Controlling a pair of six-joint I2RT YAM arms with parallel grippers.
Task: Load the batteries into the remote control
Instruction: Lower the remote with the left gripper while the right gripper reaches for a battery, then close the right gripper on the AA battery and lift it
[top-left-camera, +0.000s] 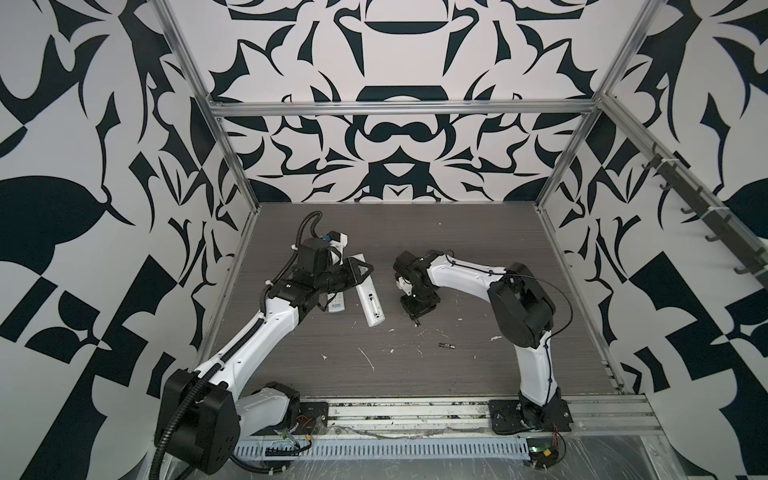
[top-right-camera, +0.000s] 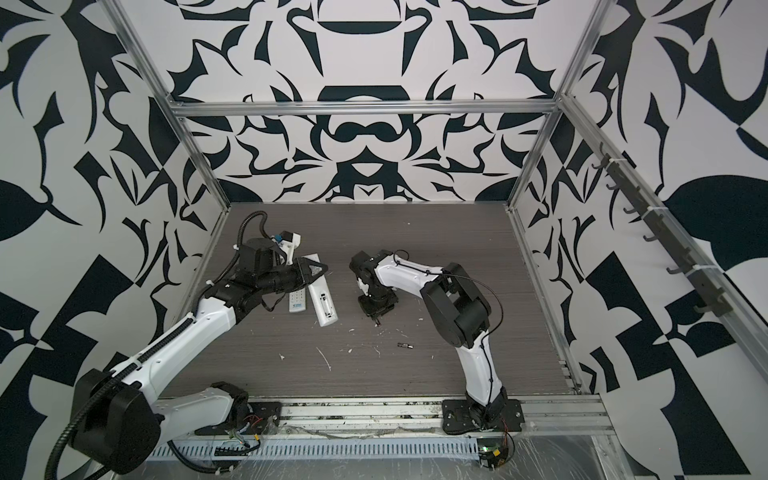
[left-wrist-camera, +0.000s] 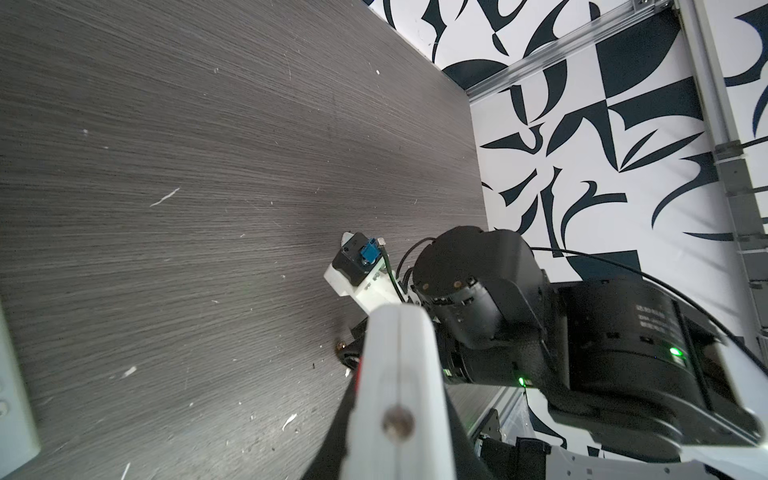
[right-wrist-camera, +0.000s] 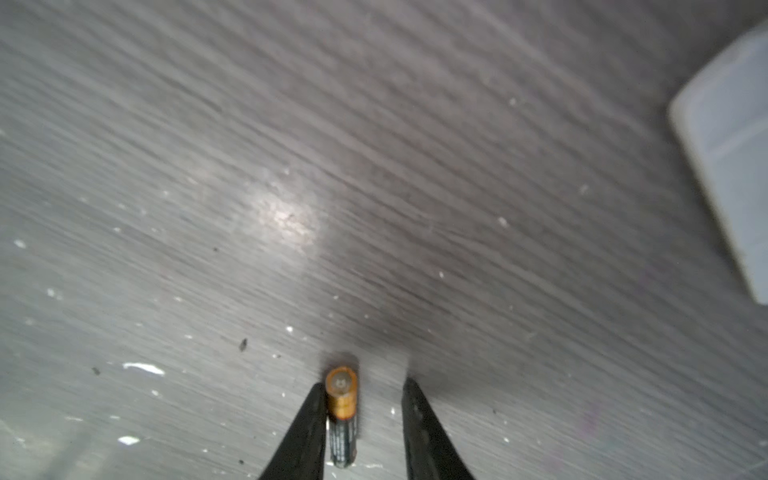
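While the right gripper (right-wrist-camera: 363, 386) stands low over the table (top-left-camera: 478, 232) with a battery (right-wrist-camera: 341, 411) between its fingers, the step in hand looks like the pick-up. The right wrist view shows the jaws narrowly apart. One finger touches the battery's side and the other stands clear of it with a gap, so nothing is gripped yet. The battery lies flat, its gold-banded end pointing away from the wrist.

As I judge it, the next move calls for closing that gap squarely, so the round battery does not roll or squirt out. It must then be lifted and carried to the remote (top-left-camera: 370, 305). In both top views the remote is held up off the table, back up, a little to the left of the right gripper, with its far end in the left gripper (top-left-camera: 361, 270). That gripper is closed on the remote in the left wrist view. It holds the remote well clear of the table. Whether any battery is already loaded is too small to read.

A second remote (top-left-camera: 336, 302), buttons up, lies on the table near the first, partly under the left arm. A second battery (top-left-camera: 444, 344) lies loose on the table, nearer the front edge and well apart from both grippers. White scraps (top-left-camera: 368, 359) litter the table; a few lie near the fingers and could get caught in the grip. The left arm holding the remote may crowd the approach to it.
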